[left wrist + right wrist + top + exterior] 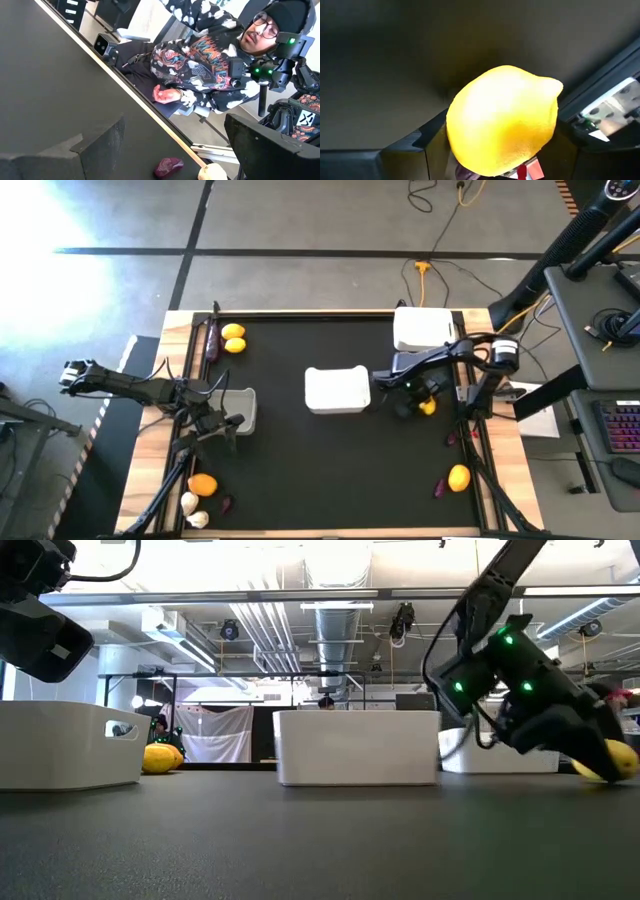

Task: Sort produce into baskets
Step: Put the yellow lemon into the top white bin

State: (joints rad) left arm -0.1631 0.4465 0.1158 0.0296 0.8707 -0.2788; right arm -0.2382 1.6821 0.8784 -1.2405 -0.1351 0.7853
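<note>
1. Right gripper: low at the mat's right side, fingers closing either side of 1 lemon; firm grasp not confirmable.
2. Lemon: directly between the fingers, resting on the mat; long axis unclear.
3. Middle basket: just beside, toward centre.
4. Left gripper: spread, empty, far side.

high: straight down, far, whole table | low: table-height, level, faces room, near middle basket | left wrist: along table edge toward seated person | right wrist: very close on lemon | shared: lemon in high, low, right wrist
</note>
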